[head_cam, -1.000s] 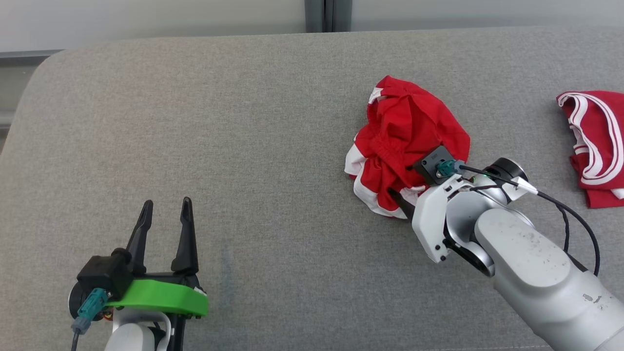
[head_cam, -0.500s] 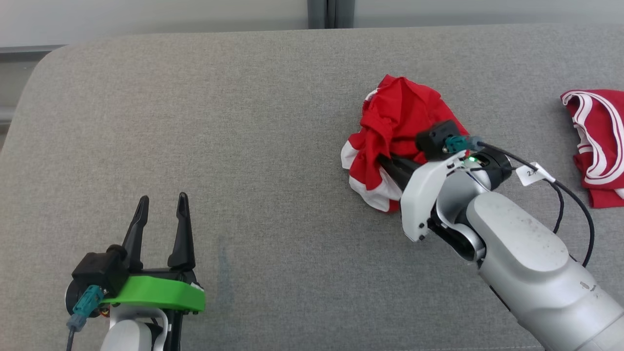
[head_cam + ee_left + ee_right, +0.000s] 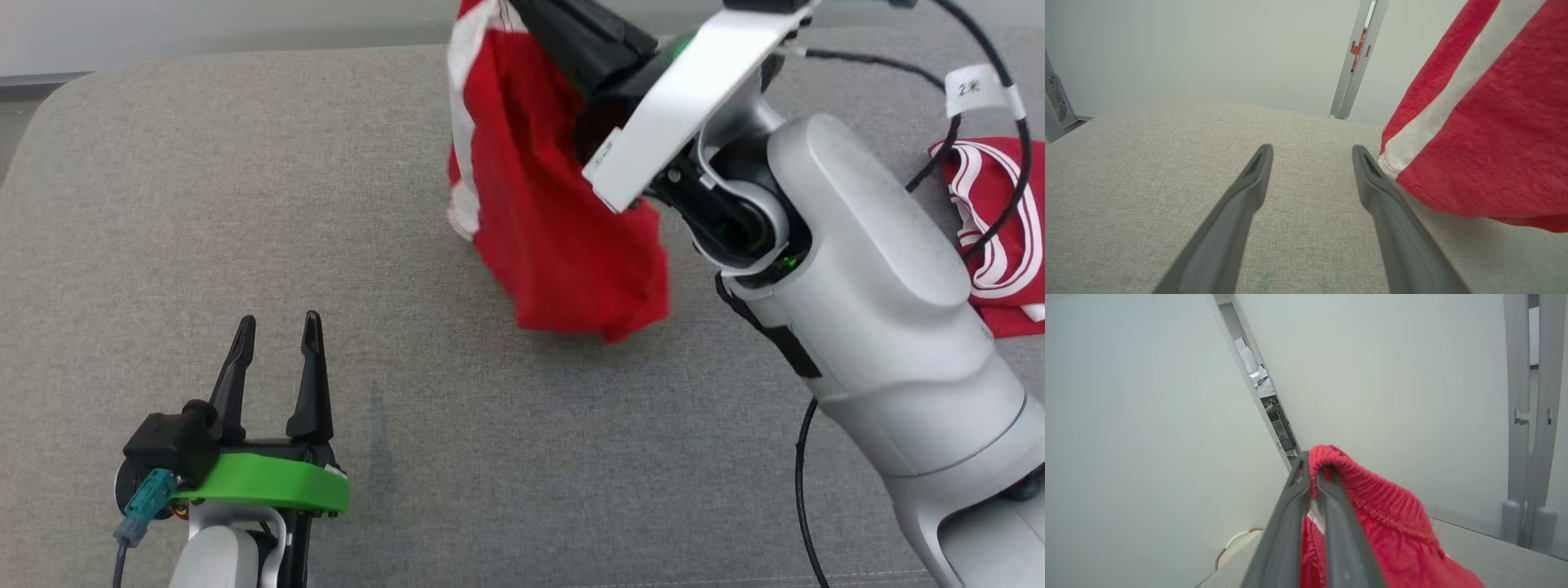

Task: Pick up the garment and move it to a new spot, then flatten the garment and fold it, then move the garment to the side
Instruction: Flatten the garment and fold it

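- The right wrist view shows the pinch itself: the right gripper has its fingers pressed together on a ribbed red fold of the garment, which bulges over the tips.
- The head view shows the hang: the garment droops from that gripper above the grey padded surface.
- A second red-and-white garment lies at the right edge.
- The left gripper sits low, fingers spread, empty, well apart from the garment.
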Motion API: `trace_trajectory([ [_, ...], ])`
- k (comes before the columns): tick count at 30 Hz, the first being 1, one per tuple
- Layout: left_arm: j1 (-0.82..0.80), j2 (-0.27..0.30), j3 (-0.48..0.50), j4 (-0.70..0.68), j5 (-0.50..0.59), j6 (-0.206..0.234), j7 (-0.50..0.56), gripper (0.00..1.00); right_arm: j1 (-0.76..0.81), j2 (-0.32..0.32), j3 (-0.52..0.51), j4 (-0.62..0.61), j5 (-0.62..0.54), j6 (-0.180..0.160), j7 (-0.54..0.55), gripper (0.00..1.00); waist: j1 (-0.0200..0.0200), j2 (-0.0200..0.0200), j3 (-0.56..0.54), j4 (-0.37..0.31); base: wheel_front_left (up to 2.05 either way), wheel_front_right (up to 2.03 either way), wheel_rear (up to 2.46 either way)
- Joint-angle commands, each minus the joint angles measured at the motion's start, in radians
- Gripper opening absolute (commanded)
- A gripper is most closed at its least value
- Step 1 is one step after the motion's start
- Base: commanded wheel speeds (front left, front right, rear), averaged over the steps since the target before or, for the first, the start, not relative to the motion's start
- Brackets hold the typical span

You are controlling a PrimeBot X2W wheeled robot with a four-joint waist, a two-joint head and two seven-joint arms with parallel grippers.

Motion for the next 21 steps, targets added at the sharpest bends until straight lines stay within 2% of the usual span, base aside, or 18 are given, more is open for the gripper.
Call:
trace_trajectory([
  [1, -0.014, 0.002, 0.000, -0.002, -0.007, -0.002, -0.003, 1.00, -0.028, -0.007, 0.006, -0.009, 0.010, 0.000, -0.030, 0.00, 0.0000, 0.0000, 0.004, 0.004, 0.00, 0.00, 0.00],
  [5, -0.017, 0.002, -0.002, -0.001, -0.009, -0.002, -0.003, 1.00, -0.061, -0.050, 0.012, -0.026, 0.030, 0.000, -0.114, 0.00, 0.0000, 0.0000, 0.011, 0.007, 0.00, 0.00, 0.00],
  [10, -0.015, 0.002, 0.002, -0.003, -0.005, -0.002, -0.003, 1.00, 0.015, -0.206, 0.076, 0.006, 0.043, 0.000, -0.056, 0.00, 0.0000, 0.0000, 0.017, 0.002, 0.00, 0.00, 0.00],
  [13, -0.017, 0.002, 0.001, -0.002, -0.006, -0.002, -0.003, 1.00, 0.062, -0.359, 0.137, 0.052, -0.060, 0.000, -0.024, 0.00, 0.0000, 0.0000, 0.021, 0.000, 0.00, 0.00, 0.00],
  [15, -0.020, 0.002, 0.000, -0.002, -0.004, -0.002, -0.003, 1.00, 0.092, -0.426, 0.172, 0.089, -0.134, 0.000, -0.032, 0.00, 0.0000, 0.0000, 0.023, -0.003, 0.00, 0.00, 0.00],
  [21, -0.022, 0.002, 0.000, 0.001, 0.005, -0.002, -0.003, 1.00, 0.169, -0.512, 0.208, 0.218, -0.224, 0.000, -0.019, 0.00, 0.0000, 0.0000, 0.019, -0.014, 0.00, 0.00, 0.00],
])
